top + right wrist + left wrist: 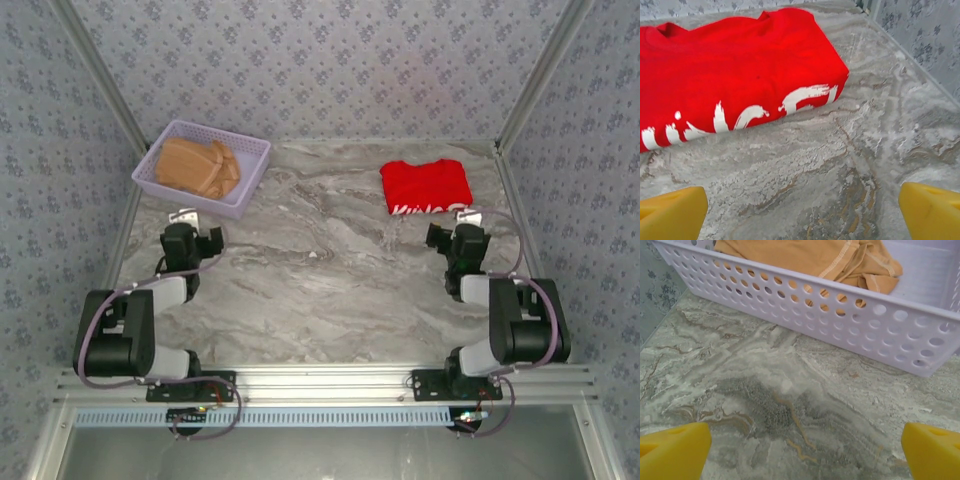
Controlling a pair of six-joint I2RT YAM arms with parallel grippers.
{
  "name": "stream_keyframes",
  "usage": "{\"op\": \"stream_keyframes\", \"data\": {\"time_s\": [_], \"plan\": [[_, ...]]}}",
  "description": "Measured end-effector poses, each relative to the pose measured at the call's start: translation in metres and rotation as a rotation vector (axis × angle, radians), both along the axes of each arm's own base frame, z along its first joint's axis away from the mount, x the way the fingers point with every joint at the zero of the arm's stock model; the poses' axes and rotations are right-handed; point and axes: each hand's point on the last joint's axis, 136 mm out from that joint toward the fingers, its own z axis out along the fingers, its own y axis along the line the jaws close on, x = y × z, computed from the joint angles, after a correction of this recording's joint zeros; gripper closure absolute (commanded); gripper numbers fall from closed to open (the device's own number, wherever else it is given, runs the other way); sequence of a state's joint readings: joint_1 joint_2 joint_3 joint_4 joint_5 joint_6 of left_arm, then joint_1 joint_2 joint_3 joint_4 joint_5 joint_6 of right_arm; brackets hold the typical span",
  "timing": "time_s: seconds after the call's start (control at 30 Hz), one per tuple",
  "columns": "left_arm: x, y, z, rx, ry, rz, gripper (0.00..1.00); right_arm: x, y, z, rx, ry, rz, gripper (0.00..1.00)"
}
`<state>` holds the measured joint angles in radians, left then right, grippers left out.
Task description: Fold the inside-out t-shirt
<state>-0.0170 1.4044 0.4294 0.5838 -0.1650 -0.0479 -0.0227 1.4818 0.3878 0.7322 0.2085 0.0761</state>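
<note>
The red t-shirt lies folded into a compact rectangle at the back right of the marble table, white lettering along its near edge. In the right wrist view the t-shirt sits just beyond the fingers. My right gripper hovers just in front of it, open, with only bare table between its yellow fingertips. My left gripper is open at the left, near the basket; its yellow fingertips are spread wide over bare marble.
A lilac perforated basket at the back left holds a tan folded garment; the basket's wall stands close ahead of the left gripper. Patterned walls enclose the table on three sides.
</note>
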Motion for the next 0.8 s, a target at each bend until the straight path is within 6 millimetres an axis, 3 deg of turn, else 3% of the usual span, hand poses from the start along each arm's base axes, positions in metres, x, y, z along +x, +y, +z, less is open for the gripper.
{"op": "stream_keyframes", "data": {"time_s": [0.13,0.23,0.43,0.8], "plan": [[0.011,-0.001,-0.017,-0.019,-0.006,-0.037,0.02,-0.005,0.008,-0.02,-0.006,0.029,0.041,0.0],[0.008,-0.004,-0.026,-0.028,0.017,-0.055,0.02,-0.002,0.008,-0.014,-0.011,-0.001,0.043,0.0],[0.013,-0.007,-0.017,-0.033,-0.027,-0.07,0.02,0.002,0.009,-0.006,-0.025,-0.033,0.05,0.0],[0.014,-0.007,-0.016,-0.034,-0.03,-0.071,0.02,0.005,0.019,0.0,-0.057,-0.053,0.085,0.0]]}}
